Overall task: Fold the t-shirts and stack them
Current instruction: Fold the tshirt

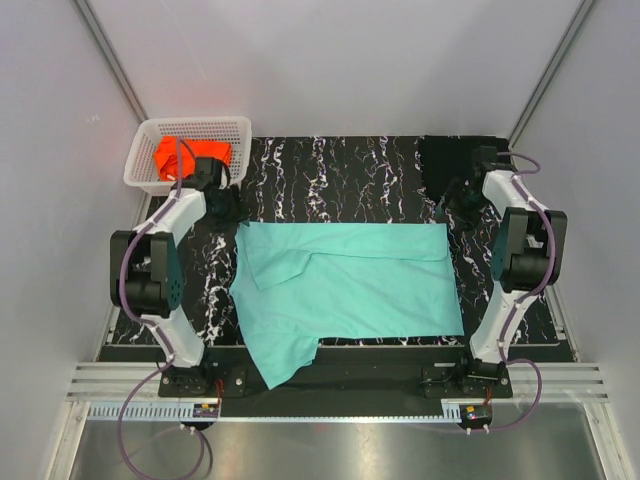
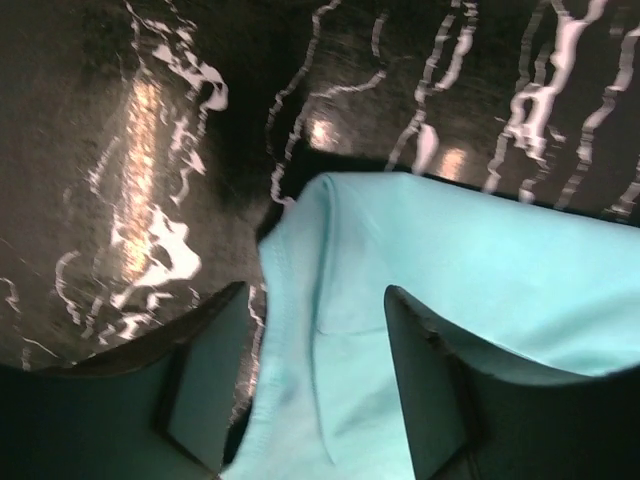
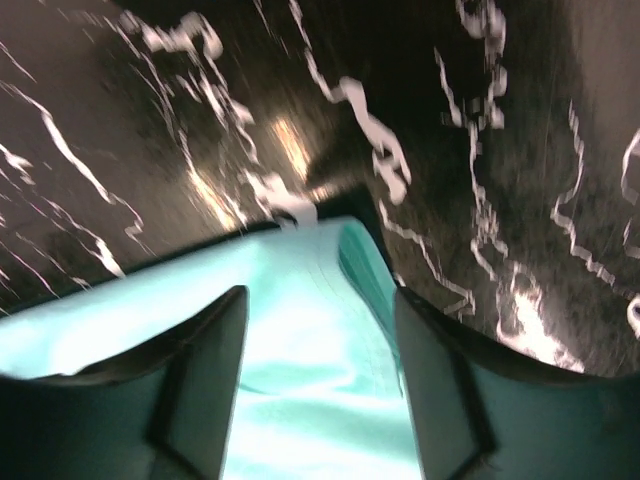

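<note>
My left claw (image 2: 315, 345), right claw (image 3: 318, 345) gape wide over far corners of soft mint-teal cloth t-shirt (image 1: 350, 285); best pinch both together, level.

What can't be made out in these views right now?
- Orange shirt: in the top view, partly hidden by the basket wall and the left arm, so how it lies is unclear.
- Black shirt: in the top view, it blends into the dark table and sits partly behind the right arm.
- Right wrist view: motion blur hides whether the right jaws touch cloth.
</note>
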Available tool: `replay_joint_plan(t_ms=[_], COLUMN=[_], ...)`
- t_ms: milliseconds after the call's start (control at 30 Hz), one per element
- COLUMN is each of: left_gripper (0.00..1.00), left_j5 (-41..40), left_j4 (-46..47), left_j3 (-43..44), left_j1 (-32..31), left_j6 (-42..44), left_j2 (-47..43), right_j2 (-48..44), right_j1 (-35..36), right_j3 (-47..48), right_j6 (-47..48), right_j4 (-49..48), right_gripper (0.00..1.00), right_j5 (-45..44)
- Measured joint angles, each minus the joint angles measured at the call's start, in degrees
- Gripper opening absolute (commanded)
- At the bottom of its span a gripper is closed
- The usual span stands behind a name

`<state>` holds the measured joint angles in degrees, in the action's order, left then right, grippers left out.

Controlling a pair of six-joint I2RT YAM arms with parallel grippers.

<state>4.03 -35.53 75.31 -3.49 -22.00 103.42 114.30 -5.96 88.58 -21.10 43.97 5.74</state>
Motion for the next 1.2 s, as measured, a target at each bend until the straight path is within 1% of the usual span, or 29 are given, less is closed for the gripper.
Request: replay_joint_plan(t_ms=[67, 200, 233, 300, 333, 400, 433, 467, 633, 867, 1100, 1133, 1167, 1200], left_gripper=[0.59, 0.59, 0.58, 0.56, 0.56, 0.50, 0.48, 0.47, 0.44, 0.39, 0.37, 0.37, 0.36, 0.36], left_j5=[1.70, 4.37, 5.14, 6.49, 6.71, 6.75, 6.80, 6.82, 7.15, 8.20, 8.26, 8.33, 8.50, 8.79], left_j4=[0.57, 0.59, 0.63, -0.44, -0.72, -1.11, -1.49, -1.75, -1.07, 2.91, 3.80, 3.98, 4.17, 4.42], left_j3=[-2.64, -10.78, -13.16, -17.09, -18.73, -21.49, -22.64, -23.63, -25.53, -26.45, -27.52, -27.54, -27.54, -27.54], left_j1=[-0.11, -1.01, -1.29, -1.92, -2.58, -3.54, -4.07, -4.57, -6.64, -6.71, -6.71, -6.71, -6.71, -6.71], left_j6=[-1.46, -3.10, -3.43, -3.85, -4.24, -4.96, -5.27, -5.57, -6.99, -8.96, -9.90, -10.01, -10.03, -10.08], left_j2=[-3.34, -12.02, -14.03, -16.55, -17.09, -17.44, -17.44, -17.44, -17.42, -16.35, -16.11, -16.00, -15.82, -15.54], right_j2=[-1.49, -6.19, -7.63, -10.54, -11.89, -14.34, -15.23, -15.76, -16.04, -17.92, -18.08, -18.08, -18.05, -18.05], right_j1=[0.00, -0.20, -0.22, -0.22, -0.22, -0.22, -0.22, -0.22, -0.22, -0.22, -0.24, -0.26, -0.26, -0.26], right_j3=[-2.73, -8.52, -9.77, -12.02, -13.14, -15.65, -16.83, -17.73, -20.79, -23.78, -25.94, -26.03, -26.05, -26.05], right_j6=[-0.39, -1.42, -1.68, -2.27, -2.60, -3.19, -3.34, -3.58, -4.31, -4.94, -6.16, -6.36, -6.64, -6.86], right_j4=[0.20, 1.84, 1.95, 1.88, 1.60, 0.26, -0.09, -0.24, -1.64, -3.08, -4.20, -4.31, -4.37, -4.57], right_gripper=[0.75, 0.74, 0.71, 0.68, 0.67, 0.63, 0.60, 0.59, 0.58, 0.58, 0.57, 0.57, 0.53, 0.52], right_j5=[0.50, 2.58, 3.34, 5.05, 6.08, 7.72, 8.48, 9.05, 11.43, 13.14, 13.46, 13.49, 13.46, 13.46])
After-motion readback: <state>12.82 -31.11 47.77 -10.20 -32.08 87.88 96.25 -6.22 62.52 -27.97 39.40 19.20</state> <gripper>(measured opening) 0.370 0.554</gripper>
